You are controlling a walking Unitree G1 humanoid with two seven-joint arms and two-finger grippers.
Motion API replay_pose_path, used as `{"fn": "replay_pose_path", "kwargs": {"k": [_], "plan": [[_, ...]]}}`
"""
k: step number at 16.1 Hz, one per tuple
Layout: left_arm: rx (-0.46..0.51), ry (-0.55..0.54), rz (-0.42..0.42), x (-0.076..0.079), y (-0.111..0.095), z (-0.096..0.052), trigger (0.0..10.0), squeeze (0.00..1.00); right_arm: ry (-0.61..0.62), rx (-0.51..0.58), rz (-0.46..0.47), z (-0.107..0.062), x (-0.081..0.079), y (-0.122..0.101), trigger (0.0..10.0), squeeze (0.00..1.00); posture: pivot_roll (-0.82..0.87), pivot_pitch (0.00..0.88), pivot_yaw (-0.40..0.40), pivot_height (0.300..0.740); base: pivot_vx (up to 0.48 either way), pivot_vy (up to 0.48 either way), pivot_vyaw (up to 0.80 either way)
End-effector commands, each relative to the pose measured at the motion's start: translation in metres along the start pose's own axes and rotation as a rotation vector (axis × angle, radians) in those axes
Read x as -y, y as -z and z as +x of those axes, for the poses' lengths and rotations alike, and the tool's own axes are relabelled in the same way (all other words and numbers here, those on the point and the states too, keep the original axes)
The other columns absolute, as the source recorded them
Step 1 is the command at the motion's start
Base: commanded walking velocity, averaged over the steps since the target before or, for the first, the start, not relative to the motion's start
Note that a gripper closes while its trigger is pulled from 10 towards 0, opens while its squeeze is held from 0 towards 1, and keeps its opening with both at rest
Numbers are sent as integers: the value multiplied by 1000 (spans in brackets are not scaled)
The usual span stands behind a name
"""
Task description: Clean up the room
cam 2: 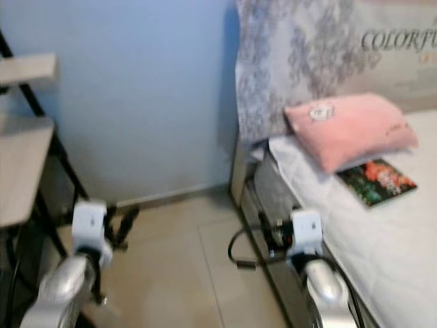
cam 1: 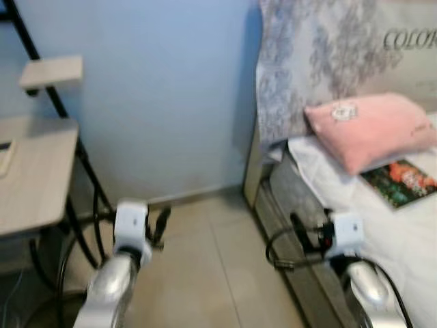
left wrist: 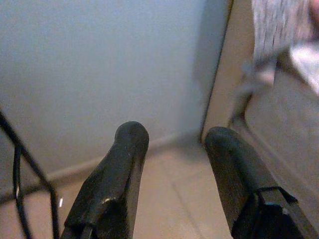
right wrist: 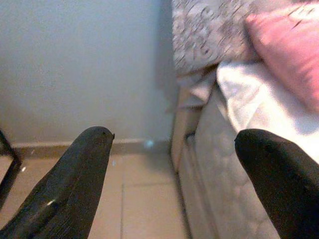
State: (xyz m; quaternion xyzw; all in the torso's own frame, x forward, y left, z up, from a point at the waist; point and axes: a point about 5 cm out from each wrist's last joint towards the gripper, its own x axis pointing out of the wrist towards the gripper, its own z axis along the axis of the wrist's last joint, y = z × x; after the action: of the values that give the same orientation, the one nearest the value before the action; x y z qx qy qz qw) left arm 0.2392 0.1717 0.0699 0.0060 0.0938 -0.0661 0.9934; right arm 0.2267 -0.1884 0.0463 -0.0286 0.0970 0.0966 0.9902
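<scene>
Silver arms carry white wrist blocks, black looping cables, and black-fingered left hand (cam 1: 162, 225) and right hand (cam 1: 300, 229).

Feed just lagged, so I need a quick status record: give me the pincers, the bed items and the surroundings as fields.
left pincer: open, empty, over the tiled floor near the blue wall
right pincer: open, empty, beside the bed edge
bed: white sheet, on robot's right
pink pillow: on bed by headboard
book: flat on sheet, partly under pillow
wooden table: on robot's left

A pink pillow (cam 1: 372, 128) lies tilted on the white bed (cam 1: 403, 239) at the frame's right, partly overlapping a colourful book (cam 1: 401, 182) lying flat just below it.
</scene>
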Motion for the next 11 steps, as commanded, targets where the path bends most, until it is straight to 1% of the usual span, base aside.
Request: {"fn": "replay_pose_path", "kwargs": {"k": [1,3,4,5,6,11], "plan": [[55,-48,-14,-7,-12,2,10000,0,-24,20,16,6,-8,-4,10000,0,-22,0,5,740,480,0,0],[37,-132,-104,-16,-15,6,10000,0,-16,34,36,16,-8,-12,10000,0,-22,0,4,740,480,0,0],[29,-150,-117,-18,-14,6,10000,0,-4,32,59,19,-6,-14,10000,0,-20,0,3,740,480,0,0],[28,-152,-115,-18,-14,6,10000,0,-2,29,61,19,-5,-14,10000,0,-20,0,3,740,480,0,0],[25,-149,-108,-18,-14,6,10000,0,13,26,69,20,-2,-13,10000,0,-18,0,3,740,480,0,788],[24,-152,-94,-18,-16,7,10000,0,6,15,72,24,-5,-11,10000,0,-13,0,0,740,480,0,770]]}}
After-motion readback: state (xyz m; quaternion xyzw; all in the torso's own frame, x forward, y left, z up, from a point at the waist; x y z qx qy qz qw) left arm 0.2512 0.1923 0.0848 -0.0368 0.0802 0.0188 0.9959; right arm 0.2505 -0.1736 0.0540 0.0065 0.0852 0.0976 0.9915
